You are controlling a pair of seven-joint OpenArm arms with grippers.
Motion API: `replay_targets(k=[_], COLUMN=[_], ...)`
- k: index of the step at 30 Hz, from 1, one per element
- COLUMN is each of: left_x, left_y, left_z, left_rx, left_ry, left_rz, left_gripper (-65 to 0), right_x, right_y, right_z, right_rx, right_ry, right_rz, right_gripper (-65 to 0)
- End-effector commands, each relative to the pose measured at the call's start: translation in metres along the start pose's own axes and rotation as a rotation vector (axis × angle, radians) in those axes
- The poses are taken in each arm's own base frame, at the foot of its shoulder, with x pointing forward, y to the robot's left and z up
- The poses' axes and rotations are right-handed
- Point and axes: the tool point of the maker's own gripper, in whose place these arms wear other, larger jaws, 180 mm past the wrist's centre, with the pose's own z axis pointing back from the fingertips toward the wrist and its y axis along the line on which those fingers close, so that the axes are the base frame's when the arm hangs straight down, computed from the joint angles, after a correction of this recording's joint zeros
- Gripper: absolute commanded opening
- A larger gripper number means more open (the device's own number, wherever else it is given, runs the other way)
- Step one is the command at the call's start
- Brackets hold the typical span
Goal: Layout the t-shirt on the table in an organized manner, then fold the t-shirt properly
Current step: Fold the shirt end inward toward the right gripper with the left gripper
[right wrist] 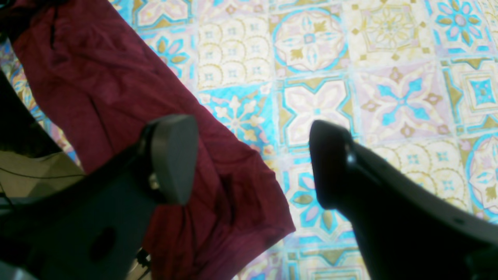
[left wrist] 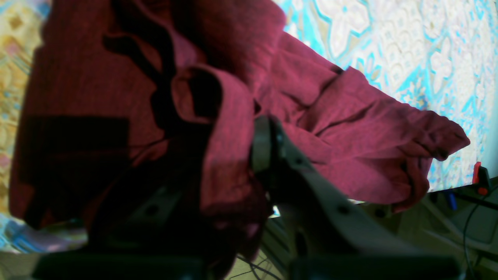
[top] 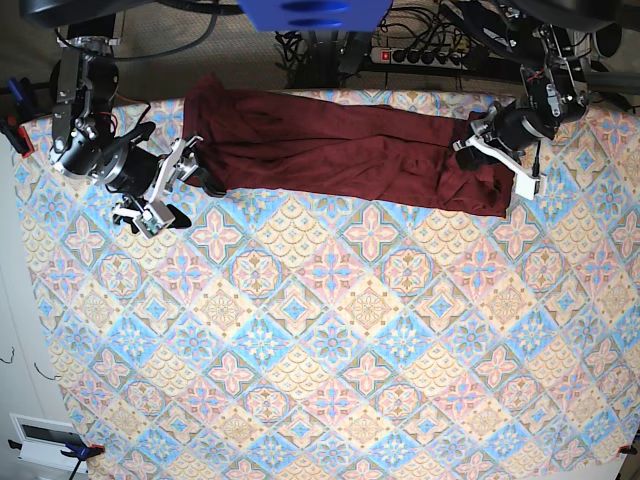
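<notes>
The t-shirt (top: 340, 150) lies bunched in a long band along the table's (top: 330, 340) far edge. The left gripper (top: 487, 141) is pinched on one end; the right gripper (top: 185, 188), jaws wide and empty, hovers at the other end.

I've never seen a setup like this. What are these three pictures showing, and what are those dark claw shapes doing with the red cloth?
This is a robot with two arms. The base picture looks down on a table covered in patterned cloth, with a dark red t-shirt stretched along its far edge. The other two pictures come from small cameras on the wrists, so the dark shapes are the robot's own claws. The left gripper is pinched shut on a bunched end of the shirt. The right gripper is wide open, holding nothing, one finger over the shirt's other end.
</notes>
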Motion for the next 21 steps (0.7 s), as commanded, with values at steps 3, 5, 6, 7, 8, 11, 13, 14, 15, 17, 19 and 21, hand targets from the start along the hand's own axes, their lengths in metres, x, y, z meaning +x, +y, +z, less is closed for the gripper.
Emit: replay_targets(k=[3,5,6,7,8,11,13,14,15,17,19,21], left_x=[0.003,-0.004,-0.007,-0.008,-0.01,-0.009,-0.008,-0.009,-0.01,-0.012,-0.012,-0.012], left_y=[-0.025,-0.039,-0.042,-0.045,-0.047,-0.054,-0.054,-0.053,-0.052,-0.048,-0.048,-0.05], left_z=[-0.008,-0.015,-0.017,-0.018,-0.019,-0.022,-0.022,-0.023,-0.024,-0.026,-0.026,-0.025], left_rx=[-0.065,-0.102,-0.11,-0.117,-0.124,-0.142,-0.142,-0.141,-0.139,-0.134,-0.133,-0.144], left_ry=[-0.001,0.013,0.017,0.015,0.018,0.011,0.012,0.015,0.019,0.029,0.031,0.03], left_rz=[-0.036,-0.028,-0.021,-0.014,-0.009,0.003,0.002,0.005,0.01,0.016,0.017,0.013], left_gripper=[-65.0,-65.0,-65.0,-65.0,-65.0,-65.0,-65.0,-65.0,-65.0,-65.0,-62.3,-53.7], right_x=[0.013,0.013,0.013,0.012,0.011,0.011,0.01,0.01,0.01,0.01,0.01,0.01], right_y=[-0.004,-0.004,-0.004,-0.004,-0.003,-0.003,-0.002,-0.002,-0.002,-0.002,-0.002,-0.002], right_z=[0.005,0.005,0.005,0.005,0.005,0.005,0.005,0.005,0.005,0.006,0.006,0.006], right_rx=[-0.007,-0.007,-0.007,-0.006,-0.005,-0.005,-0.004,-0.004,-0.004,-0.004,-0.003,-0.003], right_ry=[-0.04,-0.04,-0.04,-0.039,-0.037,-0.037,-0.035,-0.034,-0.032,-0.032,-0.033,-0.033], right_rz=[0.022,0.022,0.022,0.021,0.02,0.02,0.019,0.019,0.019,0.02,0.019,0.019], right_gripper=[-21.5,-21.5,-21.5,-21.5,-21.5,-21.5,-21.5,-21.5,-21.5,-21.5,-21.5,-21.5])
